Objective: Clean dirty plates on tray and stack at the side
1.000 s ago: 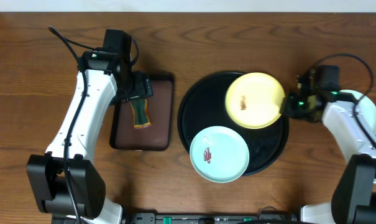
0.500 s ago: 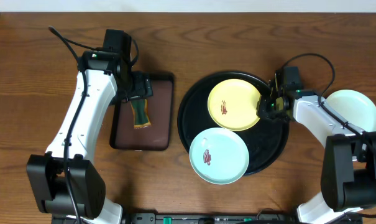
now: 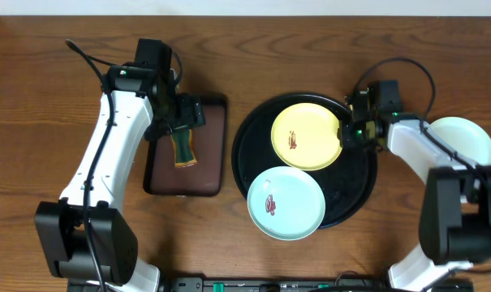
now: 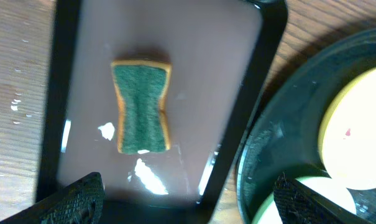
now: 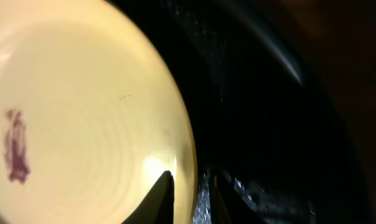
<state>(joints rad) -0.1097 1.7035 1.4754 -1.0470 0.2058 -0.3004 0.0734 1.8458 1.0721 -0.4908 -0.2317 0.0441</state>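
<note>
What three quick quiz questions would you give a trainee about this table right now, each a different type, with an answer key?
1. True or false: the sponge lies in the brown rectangular tray.
2. How many plates sit on the black tray? A one, B two, C three.
3. What colour is the third plate, lying off both trays?
Key: 1 true. 2 B, the yellow plate and a mint plate. 3 mint.

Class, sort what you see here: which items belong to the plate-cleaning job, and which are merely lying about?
Job: yellow plate, front mint plate, side mint plate, black tray, sponge.
Lying about: brown tray, which only holds the sponge; cable.
</note>
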